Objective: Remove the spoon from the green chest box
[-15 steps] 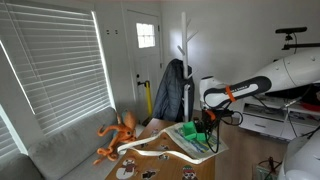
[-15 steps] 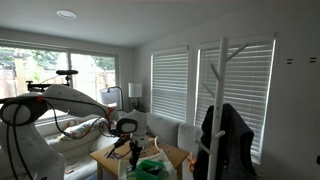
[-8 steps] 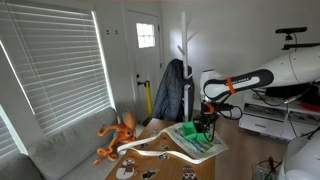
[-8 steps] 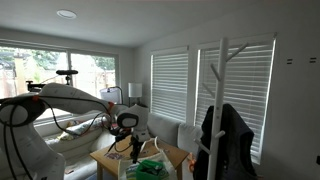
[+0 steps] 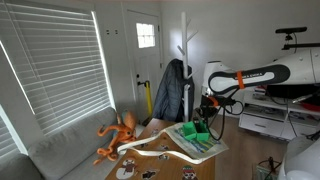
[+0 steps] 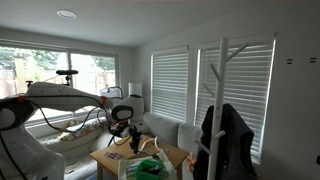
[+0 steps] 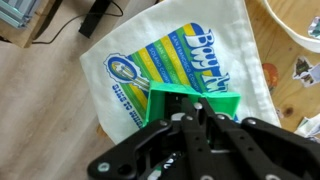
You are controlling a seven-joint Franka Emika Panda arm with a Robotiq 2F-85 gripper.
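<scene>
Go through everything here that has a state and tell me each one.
green chest box: on the printed cloth, lid state unclear
gripper: right above the green chest box, jaws nearly closed
spoon: not visible
door: closed
blinds: lowered
jacket: hanging on the coat rack

A living room with white walls (image 5: 115, 60) and a round flush ceiling light (image 6: 66, 14). In both exterior views, wide windows are covered by white slatted blinds (image 5: 50, 70) (image 6: 170, 85), while a bare window (image 6: 40, 75) lets in daylight and shows trees outside. A white door (image 5: 145, 65) has a small pane high up. Near it stands a white coat rack (image 5: 186, 45) with a dark jacket (image 5: 170, 92) hanging from it. A grey sofa (image 5: 55, 150) sits beneath the blinds, just beside a wooden table (image 5: 152, 127), and a low white cabinet (image 5: 262, 125) stands against the far wall
</scene>
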